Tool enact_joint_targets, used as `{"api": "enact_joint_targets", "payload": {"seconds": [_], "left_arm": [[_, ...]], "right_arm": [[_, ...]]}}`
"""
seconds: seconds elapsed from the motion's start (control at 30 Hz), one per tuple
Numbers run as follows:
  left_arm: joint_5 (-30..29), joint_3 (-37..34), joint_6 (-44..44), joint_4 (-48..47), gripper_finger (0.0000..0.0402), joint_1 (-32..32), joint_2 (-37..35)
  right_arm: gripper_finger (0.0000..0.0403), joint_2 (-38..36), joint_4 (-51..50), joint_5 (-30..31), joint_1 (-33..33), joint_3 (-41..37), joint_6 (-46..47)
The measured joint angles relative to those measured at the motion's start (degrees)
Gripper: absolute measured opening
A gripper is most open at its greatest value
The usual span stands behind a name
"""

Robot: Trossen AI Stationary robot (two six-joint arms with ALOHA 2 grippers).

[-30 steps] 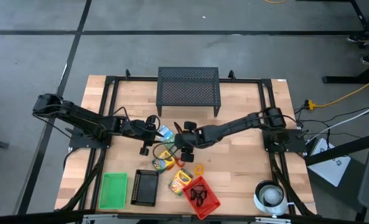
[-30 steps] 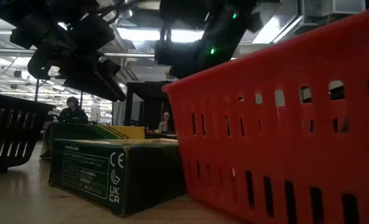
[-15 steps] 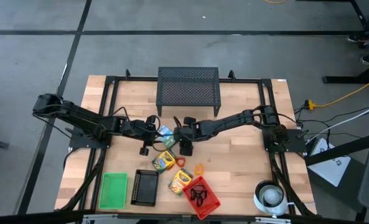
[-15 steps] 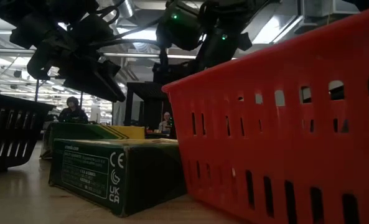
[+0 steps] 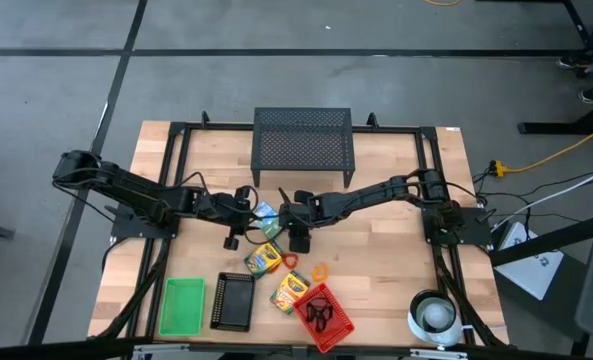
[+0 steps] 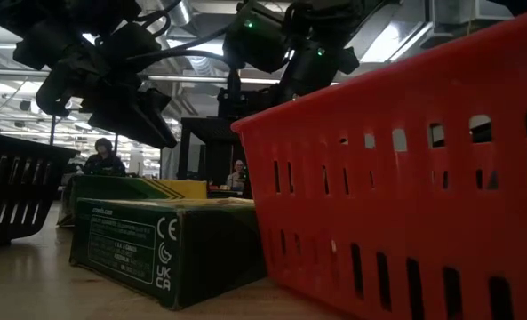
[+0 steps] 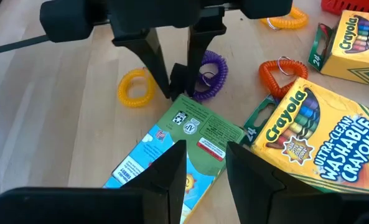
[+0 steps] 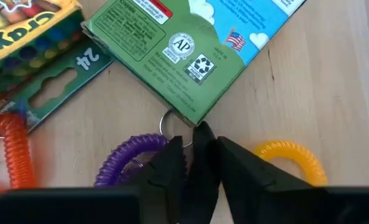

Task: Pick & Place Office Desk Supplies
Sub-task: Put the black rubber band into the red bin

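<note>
A purple coil ring [image 7: 214, 79] lies on the table at the green corner of a flat blue-and-green box [image 7: 184, 140]. My right gripper [image 8: 190, 146] comes down on the ring from above, its fingers nearly together [image 7: 180, 87]. A yellow ring [image 7: 136, 93], an orange ring [image 7: 277, 70] and two crayon boxes [image 7: 308, 137] [image 7: 352, 43] lie around them. My left gripper [image 7: 204, 171] hovers open above the blue-and-green box, left of the right gripper [image 5: 284, 214] in the high view. My right gripper has the purple ring's near arc [image 8: 164, 143] at its fingertips, pointing steeply down from above. The fingers [image 8: 172, 163] hide the place of contact itself, so the kind of hold does not show. The ring lies flat on the table.
A black mesh stand [image 5: 303, 140] stands at the far edge. Along the near edge sit a green tray [image 5: 183, 305], a black tray [image 5: 233, 300], a red basket [image 5: 338, 326] holding black scissors, and a white roll [image 5: 436, 315] at the right corner.
My right gripper has gone a little toward the table's left and far edges and down, onto the purple ring beside the blue-and-green box, then held still. My left arm has not moved.
</note>
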Motion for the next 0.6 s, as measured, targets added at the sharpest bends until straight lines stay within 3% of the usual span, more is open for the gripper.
{"api": "enact_joint_targets", "payload": {"seconds": [0.23, 0.6], "left_arm": [[0.0, 0.0, -0.02, -0.12, 0.0111, 0.01, 0.0], [-0.02, 0.0, -0.04, -0.12, 0.0111, 0.01, 0.0]], "right_arm": [[0.0012, 0.0, 0.12, -0.52, 0.0, 0.0, -0.22], [0.0003, -0.43, -0.16, 3.97, 0.0, 0.01, 0.23]]}}
